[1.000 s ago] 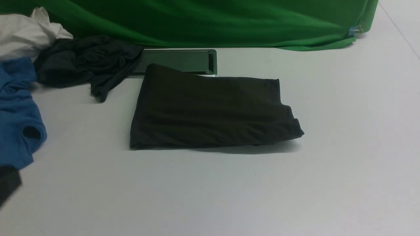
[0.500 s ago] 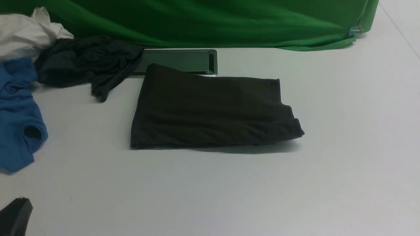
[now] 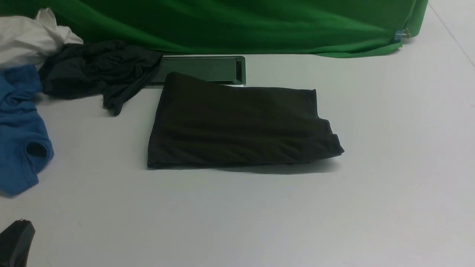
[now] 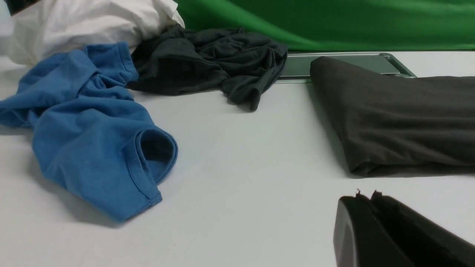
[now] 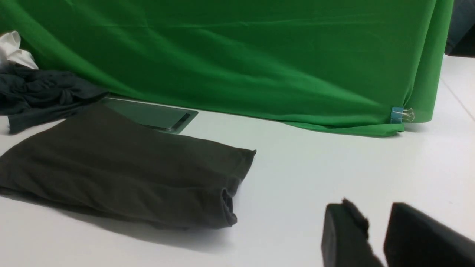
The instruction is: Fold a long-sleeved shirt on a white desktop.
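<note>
The long-sleeved shirt (image 3: pixel 237 128) lies folded into a flat, wide packet in the middle of the white desktop (image 3: pixel 389 155), its long axis running left to right across my view, its far left corner overlapping the cable hatch (image 3: pixel 207 68). My left gripper (image 4: pixel 365 198) sits low at the near left, its two fingers pressed together with nothing between them, and the shirt's left folded edge lies ahead of it and to the right, apart from it. My right gripper (image 5: pixel 376 215) hovers well above the desktop with a narrow gap between its fingers, holding nothing; the shirt's right end, where the layers stack, lies ahead and to its left, also apart. In the front view only the tip of my left gripper shows, so I cannot say which arm is nearer. I judge the folding nearly or wholly done; any last fold would run across the long axis, each arm taking its own end.
</note>
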Robot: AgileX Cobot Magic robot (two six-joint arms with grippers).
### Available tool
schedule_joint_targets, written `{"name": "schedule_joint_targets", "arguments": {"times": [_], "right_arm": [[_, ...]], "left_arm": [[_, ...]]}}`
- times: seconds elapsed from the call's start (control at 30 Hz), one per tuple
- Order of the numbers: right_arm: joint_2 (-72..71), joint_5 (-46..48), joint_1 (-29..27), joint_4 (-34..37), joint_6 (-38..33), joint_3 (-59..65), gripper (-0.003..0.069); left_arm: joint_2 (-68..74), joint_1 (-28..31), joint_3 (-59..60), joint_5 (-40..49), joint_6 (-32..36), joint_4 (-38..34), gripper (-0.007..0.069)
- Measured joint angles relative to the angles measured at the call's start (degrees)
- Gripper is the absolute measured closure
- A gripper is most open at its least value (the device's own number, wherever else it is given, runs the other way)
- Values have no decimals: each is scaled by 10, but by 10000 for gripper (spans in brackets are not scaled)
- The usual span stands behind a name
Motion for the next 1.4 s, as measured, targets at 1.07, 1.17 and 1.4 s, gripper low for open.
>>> {"name": "schedule_joint_targets", "arguments": {"times": [1.07,1.17,1.4], "right_arm": [[-185,88,-158,-1,-16,57,433],[-187,140,-167,-2,-16,59,426],[-188,155,-174,-2,-16,59,421]], "left_arm": [[0,0,0,-2,-1,0,606],[0,0,0,-2,-1,0,606],[0,0,0,-4,-1,2,606]]}}
